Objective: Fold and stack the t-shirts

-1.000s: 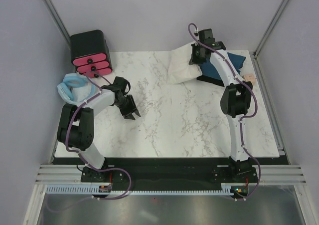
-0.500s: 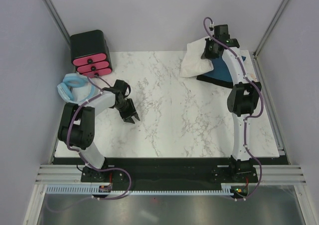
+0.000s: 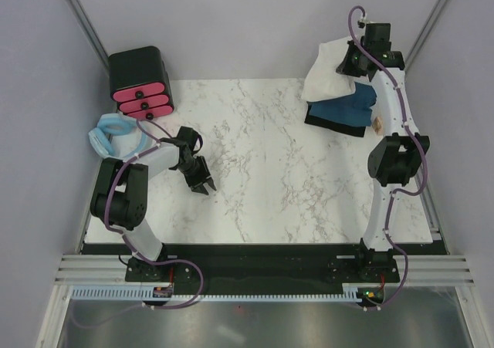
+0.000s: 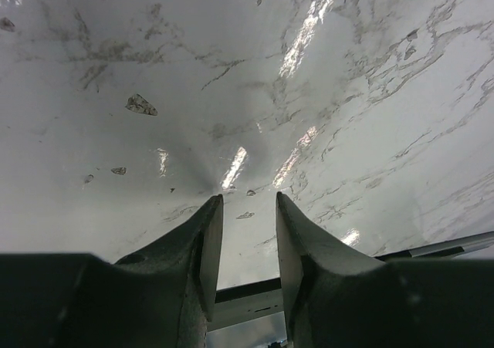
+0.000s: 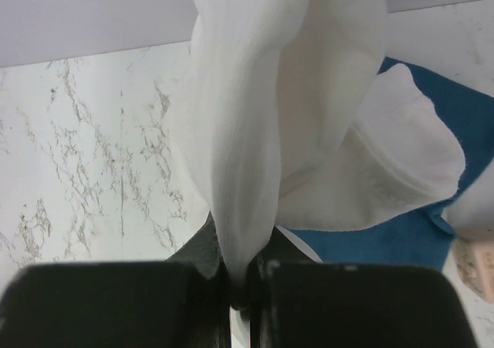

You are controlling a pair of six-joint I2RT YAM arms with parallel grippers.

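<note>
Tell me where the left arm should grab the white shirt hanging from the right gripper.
Probably take the white shirt by its lower left edge, coming from the left: it hangs bunched from the shut right gripper, and that side dangles free, away from the teal shirt.

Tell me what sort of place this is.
Probably a robot test cell in a lab, not a home: a marble-patterned table boxed in by plain grey walls, with the left arm and right arm bolted along its near edge.
</note>
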